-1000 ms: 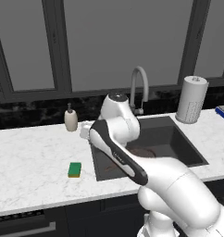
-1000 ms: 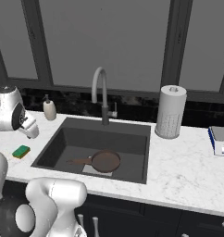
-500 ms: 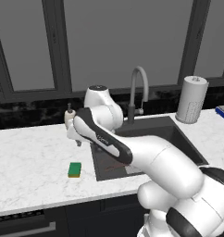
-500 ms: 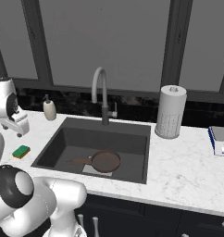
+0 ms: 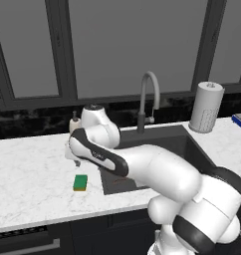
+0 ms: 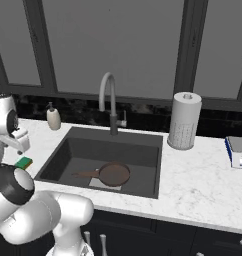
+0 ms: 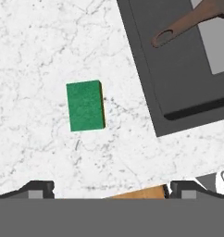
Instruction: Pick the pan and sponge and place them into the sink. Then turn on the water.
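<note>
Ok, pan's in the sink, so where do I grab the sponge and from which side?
Come straight down on the sponge. It lies flat on the counter, green face up, clear of the sink edge. Close the fingers across its short width, on the long sides; the open gripper already hangs above it.

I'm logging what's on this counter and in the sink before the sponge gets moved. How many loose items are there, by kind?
Frying pan: 1, in the sink
Sponge: 1, on the counter
Soap dispenser: 1
Paper towel roll: 1
Book stack: 1
Total: 5
</note>
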